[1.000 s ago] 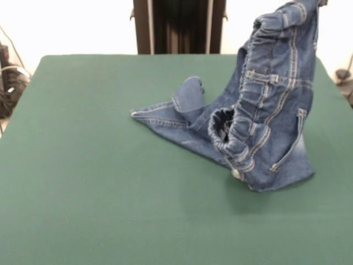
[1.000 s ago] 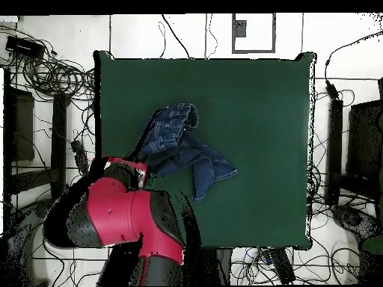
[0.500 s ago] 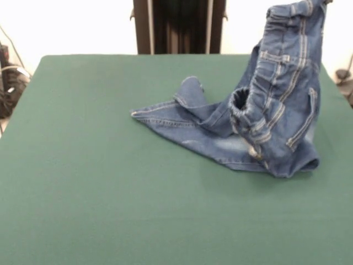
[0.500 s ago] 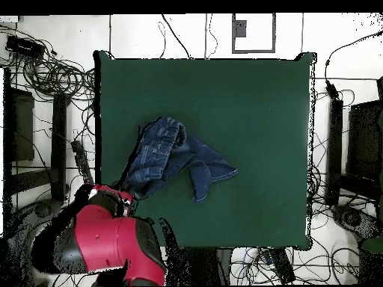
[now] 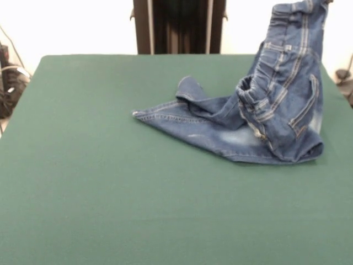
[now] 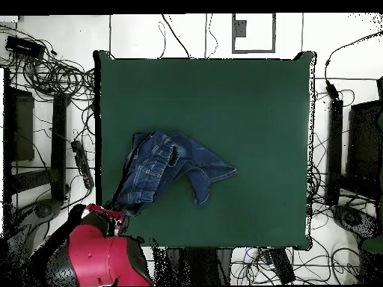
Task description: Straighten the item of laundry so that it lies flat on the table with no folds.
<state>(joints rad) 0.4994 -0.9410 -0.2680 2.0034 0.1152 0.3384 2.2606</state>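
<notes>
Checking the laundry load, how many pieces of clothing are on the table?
1: the jeans, near the green table's right side in the front view, waist end lifted. Nothing else shows.

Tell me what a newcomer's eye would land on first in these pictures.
First, the blue jeans: their waistband end is hoisted up toward the front view's top right corner while a leg trails creased across the green table. Next, in the overhead view, the red arm bulks at the bottom left, beside the table's corner, at the lifted end of the jeans. Cables clutter the floor around.
</notes>
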